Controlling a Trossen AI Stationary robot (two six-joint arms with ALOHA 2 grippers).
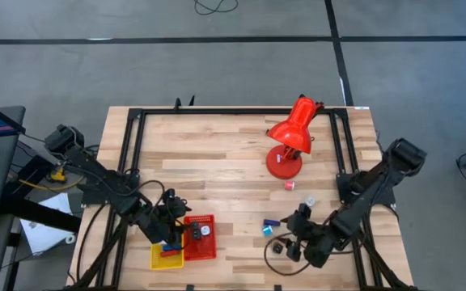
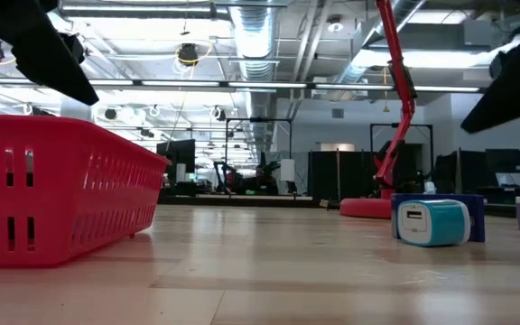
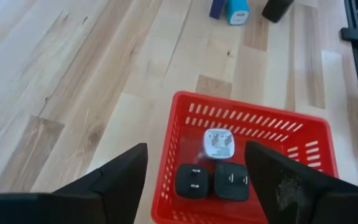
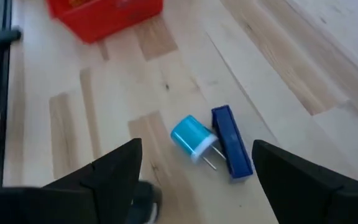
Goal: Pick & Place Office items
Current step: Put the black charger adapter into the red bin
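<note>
My left gripper (image 1: 175, 234) (image 3: 196, 149) hovers open over the red tray (image 1: 201, 249) (image 3: 303, 134). In that tray lie a white plug block (image 3: 218, 144) and two black plug blocks (image 3: 193, 180) (image 3: 231, 181). The yellow tray (image 1: 157, 261) beside it holds a blue piece and a red piece. My right gripper (image 1: 299, 232) (image 4: 197, 149) hangs open above a light-blue plug (image 4: 191, 138) (image 2: 431, 222), which lies on its side, and a dark blue block (image 4: 232, 149) (image 1: 270, 222) lying flat. A pink piece (image 1: 290, 185), a silver-white piece (image 1: 309, 200) and a black round piece (image 1: 279, 247) rest on the table.
A large red desk lamp (image 1: 290, 137) (image 2: 395, 99) stands on its base toward the far right of the table. A black frame (image 1: 136, 121) runs along the table's far and side edges. Bare wood (image 1: 217, 170) lies between the trays and the lamp.
</note>
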